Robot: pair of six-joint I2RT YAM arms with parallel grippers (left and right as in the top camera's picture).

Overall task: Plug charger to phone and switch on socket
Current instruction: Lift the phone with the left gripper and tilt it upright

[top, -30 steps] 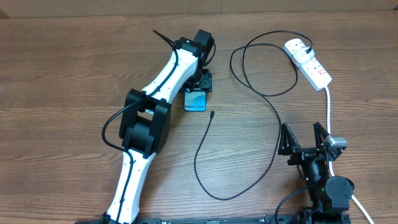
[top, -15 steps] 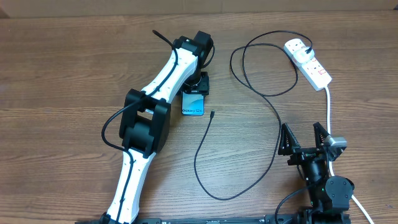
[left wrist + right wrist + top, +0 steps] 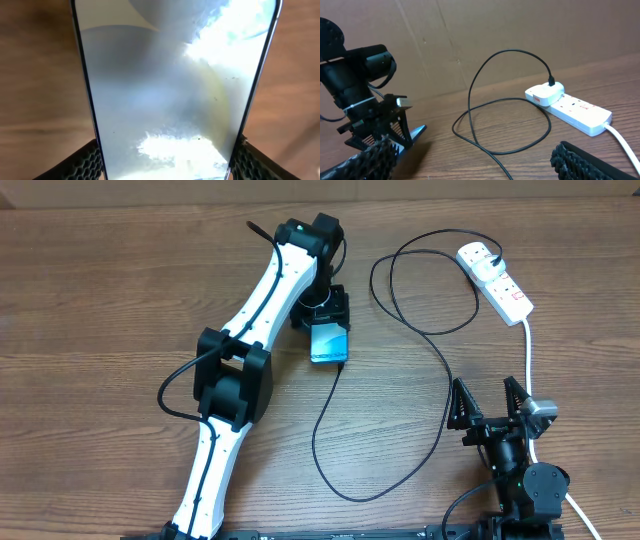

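Note:
My left gripper (image 3: 321, 318) is shut on the phone (image 3: 328, 343), which is held tilted above the table with its blue screen up. In the left wrist view the phone (image 3: 170, 90) fills the frame between my fingers (image 3: 167, 162). The charger's black cable (image 3: 440, 350) runs from its plug in the socket (image 3: 497, 280), loops, and ends below the phone's lower edge, where I cannot make out its tip. My right gripper (image 3: 490, 405) is open and empty, near the front right. The right wrist view shows its fingers (image 3: 480, 165), the cable (image 3: 485, 135), the socket (image 3: 575, 107) and the phone's edge (image 3: 414, 133).
The socket's thick white cord (image 3: 528, 360) runs down the right side past my right gripper. A cardboard wall (image 3: 470, 30) stands behind the table. The cable's lower loop (image 3: 350, 492) lies at the front middle.
My left gripper has swung the phone to the right and turned it, so its lower edge is now above the cable tip. The right arm has not moved.

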